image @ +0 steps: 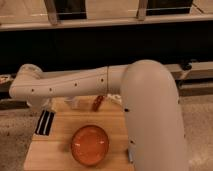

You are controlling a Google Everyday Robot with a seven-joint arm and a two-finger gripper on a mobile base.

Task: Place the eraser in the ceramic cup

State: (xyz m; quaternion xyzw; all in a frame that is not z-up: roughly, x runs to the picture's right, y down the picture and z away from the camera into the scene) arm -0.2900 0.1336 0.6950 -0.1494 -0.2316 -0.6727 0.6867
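The eraser (45, 122), a flat black block with pale stripes, is held in my gripper above the left edge of the wooden table (55, 150). My gripper (41, 106) hangs below the wrist at the far left, closed on the eraser's far end; most of it is hidden by the arm. A small pale thing (75, 102), probably the ceramic cup, stands at the table's far side, partly hidden under my forearm.
A large glossy orange bowl (90, 145) sits in the middle of the table near the front. A small red object (97, 103) lies at the far edge beside the pale cup. My big white arm (150, 110) covers the table's right side.
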